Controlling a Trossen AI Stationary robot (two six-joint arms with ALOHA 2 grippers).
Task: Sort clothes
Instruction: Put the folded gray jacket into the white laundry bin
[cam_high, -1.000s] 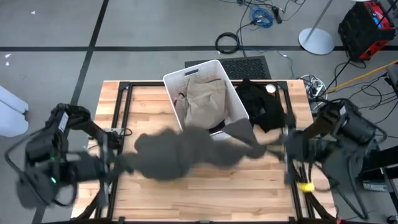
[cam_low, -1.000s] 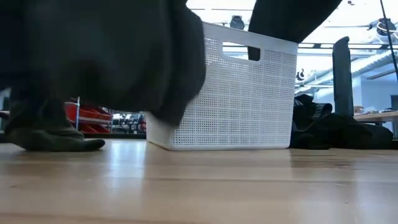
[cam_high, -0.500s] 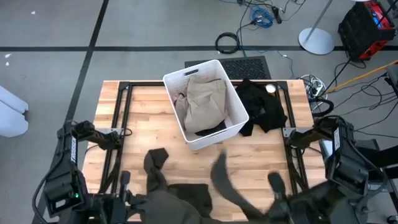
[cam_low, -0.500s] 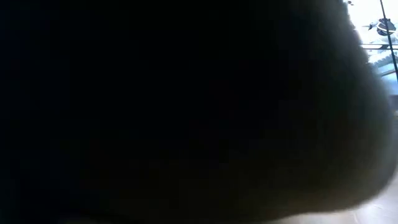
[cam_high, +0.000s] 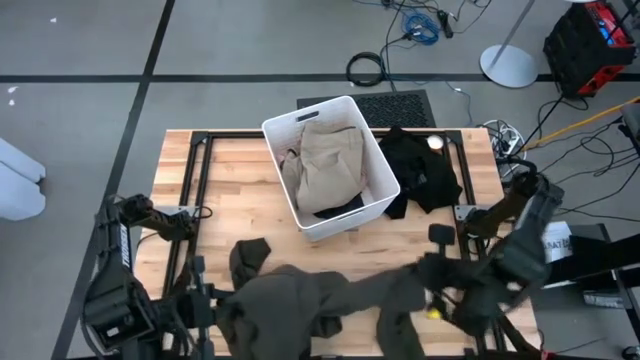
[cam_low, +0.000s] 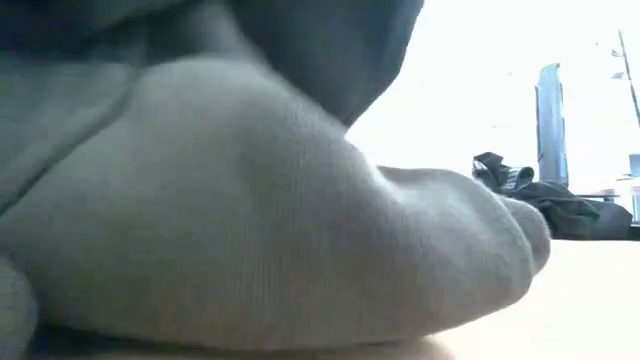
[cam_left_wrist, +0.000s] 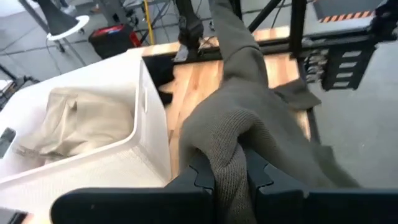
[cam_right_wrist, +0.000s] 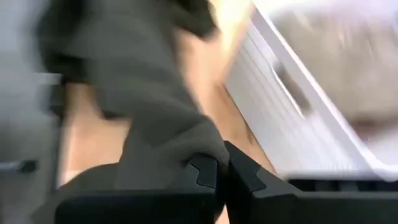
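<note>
The large dark olive garment (cam_high: 320, 300) lies bunched along the table's near part, between my two grippers. It fills most of the low view (cam_low: 220, 200), where its underside rests on the tabletop. My left gripper (cam_high: 205, 305) is shut on its left end, and the left wrist view shows this too (cam_left_wrist: 229, 177). My right gripper (cam_high: 432, 283) is shut on its right end, as the right wrist view shows (cam_right_wrist: 221, 168). A khaki garment (cam_high: 330, 160) lies in the white bin (cam_high: 283, 128). A black garment (cam_high: 420, 170) lies on the table right of the bin. My left gripper pinches a bunched fold of the olive garment's knit fabric (cam_left_wrist: 227, 146) between its two fingers, several layers thick. The fingers come about level from the table's left. The garment runs slack from them across the table toward the other arm. My right gripper pinches a bunched fold at the olive garment's right end (cam_right_wrist: 193, 140) between its two fingers, coming from the table's right side. The cloth drapes over and beyond the fingers down toward the tabletop. The picture is blurred and shows no more.
The white bin stands at the table's far middle, with a dark garment under the khaki one (cam_high: 335, 208). Black frame rails (cam_high: 190, 190) run along the table's left and right sides. Bare wood (cam_high: 230, 190) shows left of the bin. The black garment also shows in the low view (cam_low: 545, 200).
Both grippers have swung from mid-table toward the near edge and down, carrying the olive garment. It hung spread between them a second ago; now it lies bunched on the near part of the table. My right gripper has since come a little back from the edge.
</note>
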